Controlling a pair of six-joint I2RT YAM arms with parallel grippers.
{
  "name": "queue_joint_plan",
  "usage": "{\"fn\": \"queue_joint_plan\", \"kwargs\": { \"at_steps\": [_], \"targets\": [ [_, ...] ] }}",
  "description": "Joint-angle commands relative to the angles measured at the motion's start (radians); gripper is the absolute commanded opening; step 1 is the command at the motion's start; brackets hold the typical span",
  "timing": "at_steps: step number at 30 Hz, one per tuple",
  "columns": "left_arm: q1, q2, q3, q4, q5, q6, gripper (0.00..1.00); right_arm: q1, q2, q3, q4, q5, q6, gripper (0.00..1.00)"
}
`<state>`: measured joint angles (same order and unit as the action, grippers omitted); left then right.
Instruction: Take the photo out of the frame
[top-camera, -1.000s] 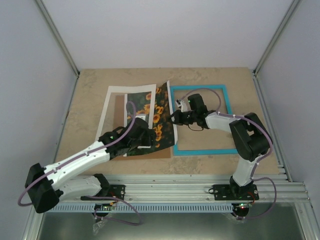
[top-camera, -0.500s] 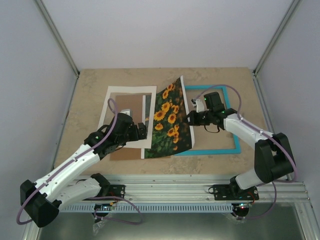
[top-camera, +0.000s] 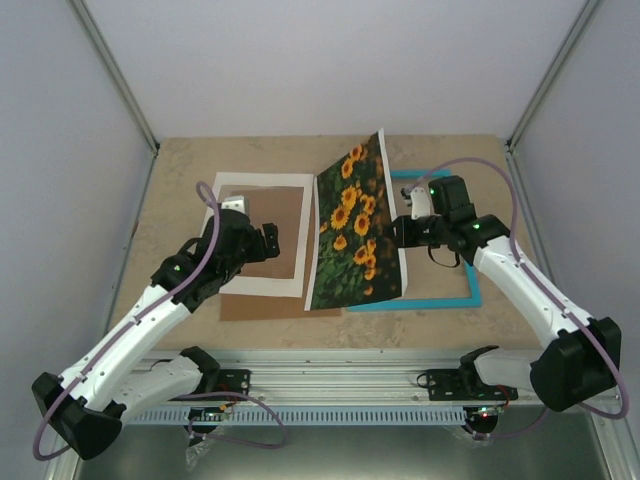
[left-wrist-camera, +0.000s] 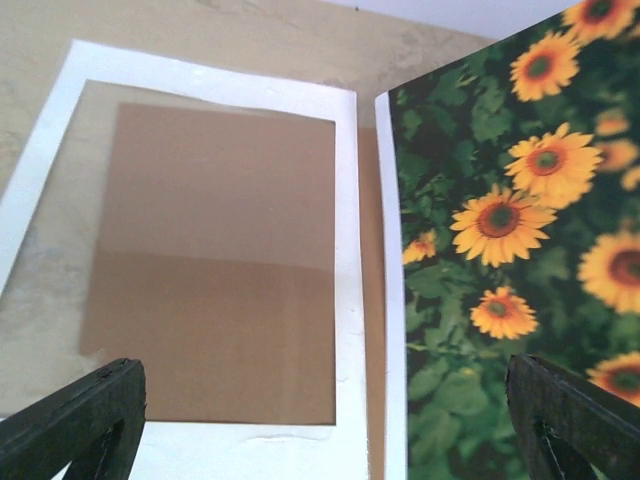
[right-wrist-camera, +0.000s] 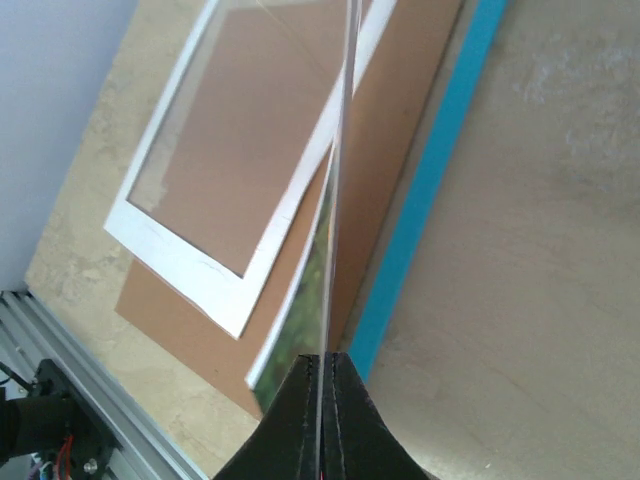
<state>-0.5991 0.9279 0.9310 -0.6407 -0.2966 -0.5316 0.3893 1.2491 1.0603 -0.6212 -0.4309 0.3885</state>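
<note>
The top camera looks steeply down from the near side over the whole table (top-camera: 180, 180). The left wrist camera sits close above the white mat (left-wrist-camera: 345, 250) and photo (left-wrist-camera: 500, 250). The right wrist camera sights closely along the photo's edge. All three views share both sheets.

Orange-yellow blooms on dark-green photo (top-camera: 355, 225); turquoise frame (top-camera: 440, 300).

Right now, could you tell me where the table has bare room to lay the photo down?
Free: the table inside the turquoise frame. Crowded: the middle, where mat, board and photo meet.
</note>
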Motion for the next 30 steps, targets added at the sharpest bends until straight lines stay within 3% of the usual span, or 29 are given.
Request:
{"fn": "queue_joint_plan", "kwargs": {
  "at_steps": [1,6,10,13,21,30],
  "targets": [
    [0.070,-0.070,-0.040,0.066,0.016,0.035,1.00,0.004,-0.037,0.078,-0.060,-0.030,-0.009,0.01],
    [0.143,-0.134,-0.094,0.086,0.058,0.029,1.00,0.041,0.001,0.151,-0.029,-0.095,0.025,0.01],
    [0.174,-0.175,-0.107,0.074,0.014,0.013,1.00,0.099,0.057,0.192,0.075,-0.158,0.090,0.01],
    [0.209,-0.236,-0.127,0.080,0.011,-0.018,1.00,0.200,0.157,0.267,0.186,-0.188,0.172,0.01],
    [0.273,-0.306,-0.150,0.086,-0.020,-0.039,1.00,0.297,0.331,0.407,0.361,-0.243,0.278,0.01],
    [0.306,-0.326,-0.178,0.125,0.057,-0.005,1.00,0.311,0.472,0.299,0.614,-0.280,0.425,0.01]
  ]
}}
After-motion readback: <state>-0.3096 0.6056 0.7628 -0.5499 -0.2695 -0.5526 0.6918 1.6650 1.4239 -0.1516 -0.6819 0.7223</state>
